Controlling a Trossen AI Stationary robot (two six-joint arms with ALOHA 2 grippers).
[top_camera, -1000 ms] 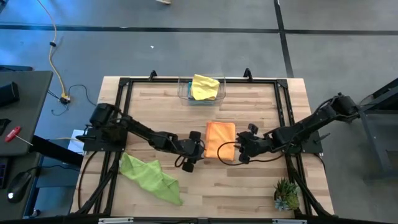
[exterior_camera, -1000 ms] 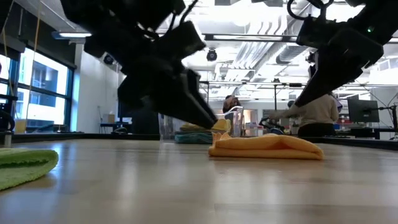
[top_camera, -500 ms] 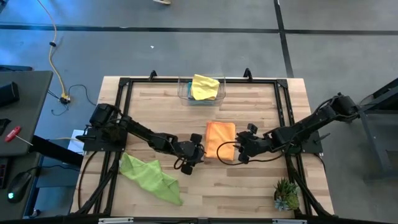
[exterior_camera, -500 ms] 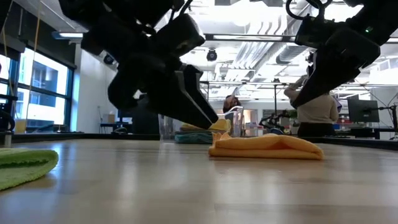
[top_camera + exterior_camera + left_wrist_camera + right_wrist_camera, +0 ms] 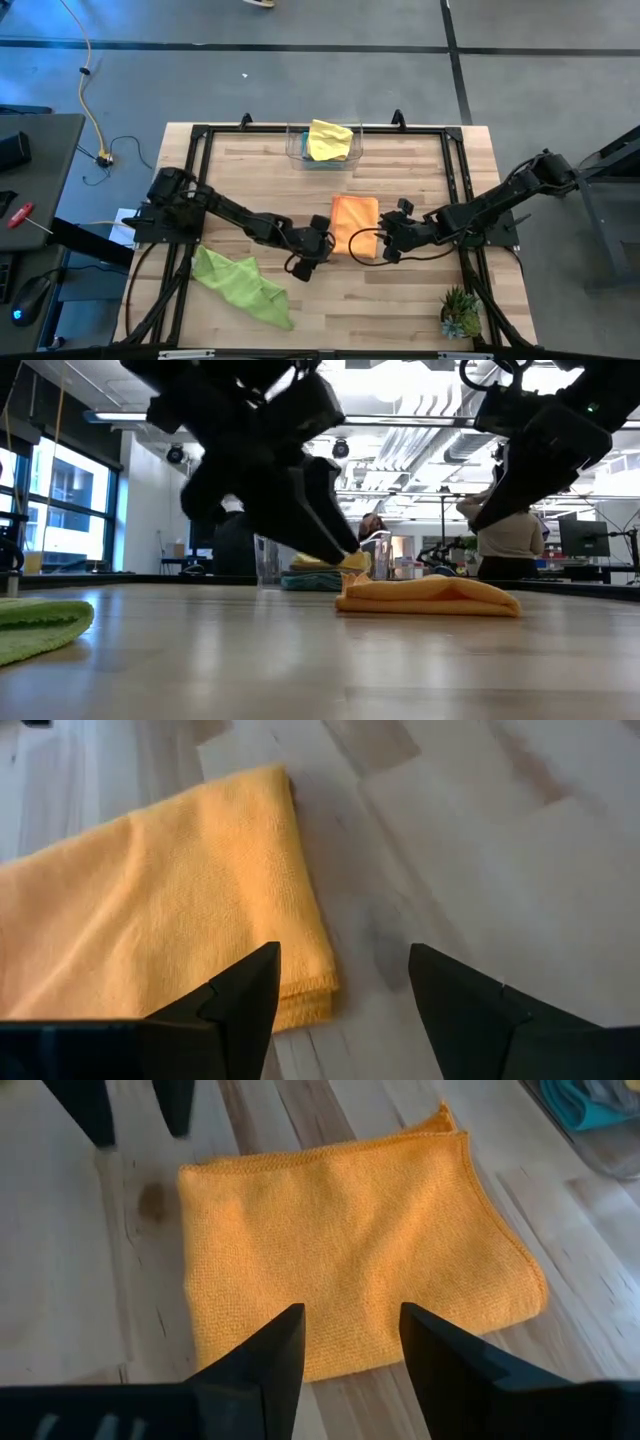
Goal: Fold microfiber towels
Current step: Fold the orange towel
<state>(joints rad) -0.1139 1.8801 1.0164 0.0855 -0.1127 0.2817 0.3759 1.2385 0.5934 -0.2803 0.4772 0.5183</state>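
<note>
**Orange towel folded at table centre, both grippers beside it, neither holding**

Going L to R in the high view: lime green towel (image 5: 243,284) lies crumpled on the wooden table (image 5: 420,300) near the front-left, well apart from the rest. In the low view it shows as a flat green edge (image 5: 40,625) at far left.

Left gripper (image 5: 318,244) sits low over the table just beside the orange towel's (image 5: 355,224) left edge. Fingers spread, nothing between them; left wrist view shows bare wood in the gap and the folded orange corner (image 5: 160,910) next to one finger (image 5: 240,995).

Orange towel is folded into a neat rectangle, flat on the wood, mid-table. Low view shows it as a low layered mound (image 5: 428,596).

Behind it, at the back edge, a clear plastic bin (image 5: 297,150) holds the yellow towel (image 5: 329,139); a bit of teal cloth (image 5: 590,1105) shows in the bin in the right wrist view.

Right gripper (image 5: 384,238) is at the orange towel's right edge, fingers parted w/ nothing pinched; right wrist view has the towel (image 5: 350,1240) lying beyond the fingertips.

Small green spiky plant (image 5: 460,313) stands front-right. A person (image 5: 508,540) is in the room beyond.
</note>
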